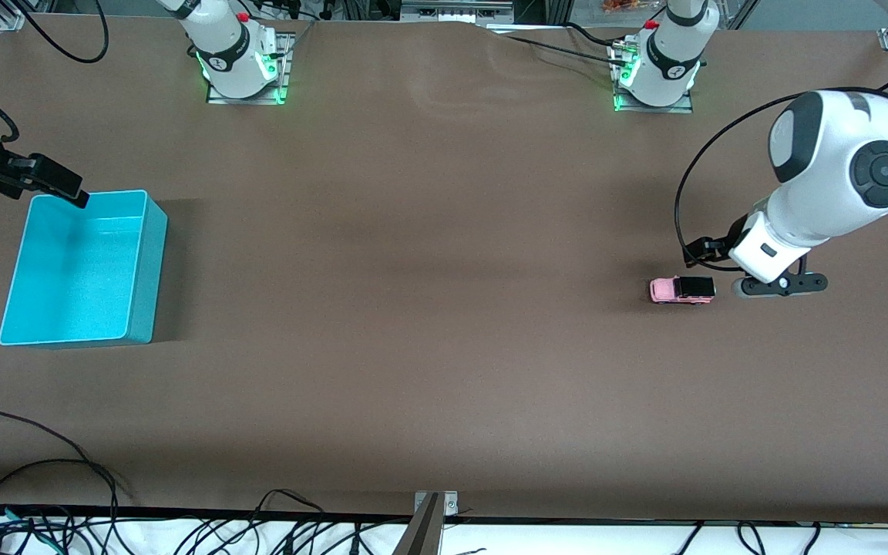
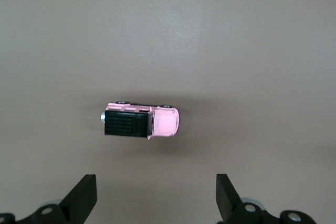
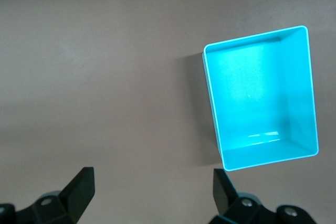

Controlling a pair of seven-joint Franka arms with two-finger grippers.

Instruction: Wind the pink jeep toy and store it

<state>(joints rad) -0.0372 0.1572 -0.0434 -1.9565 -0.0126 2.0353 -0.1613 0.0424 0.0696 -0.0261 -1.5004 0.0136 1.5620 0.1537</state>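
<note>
The pink jeep toy (image 1: 681, 290) stands on the brown table toward the left arm's end, its black roof panel up. My left gripper (image 1: 779, 285) hovers well above the table near the jeep, open and empty. In the left wrist view the jeep (image 2: 140, 121) lies ahead of the open gripper (image 2: 156, 198), not between the fingers. The turquoise bin (image 1: 143, 277) sits empty at the right arm's end. My right gripper (image 1: 66, 189) hangs over the table by the bin's farthest corner, open and empty. In the right wrist view the bin (image 3: 262, 156) lies to one side of the gripper (image 3: 152, 192).
Both arm bases (image 1: 242, 69) (image 1: 656, 77) stand at the table's farthest edge. Black cables (image 1: 43, 478) and a metal bracket (image 1: 435, 505) lie along the nearest edge. Bare brown table stretches between the jeep and the bin.
</note>
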